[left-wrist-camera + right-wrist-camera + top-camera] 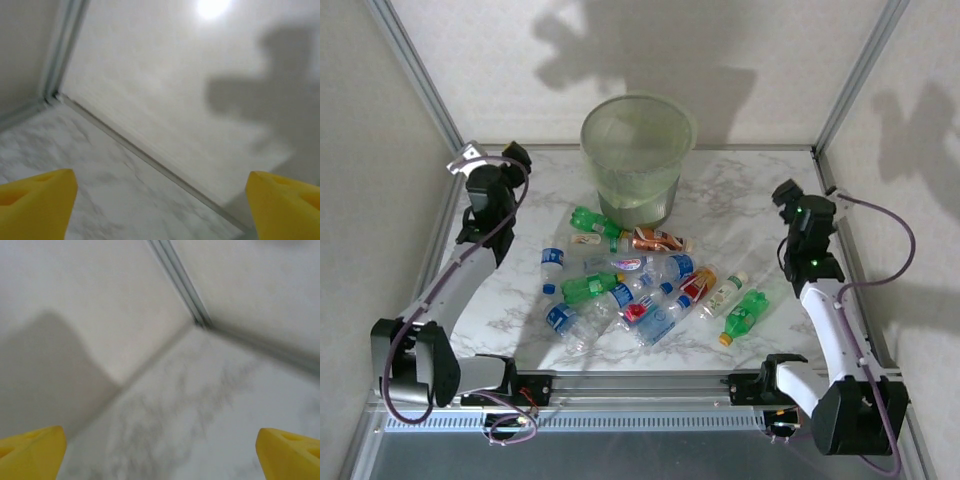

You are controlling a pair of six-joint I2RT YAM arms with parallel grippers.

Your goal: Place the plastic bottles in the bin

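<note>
Counted roughly a dozen plastic bottles [638, 285] loose on table [515, 300], heaped just in front of bin [638, 150]; saw none inside bin; judged task barely begun, every bottle left; noted left hand [160, 200] and right hand [160, 450] spread wide, empty, well apart from heap.

Top view looks down from behind; wrist views face table [730, 190] corners.
</note>
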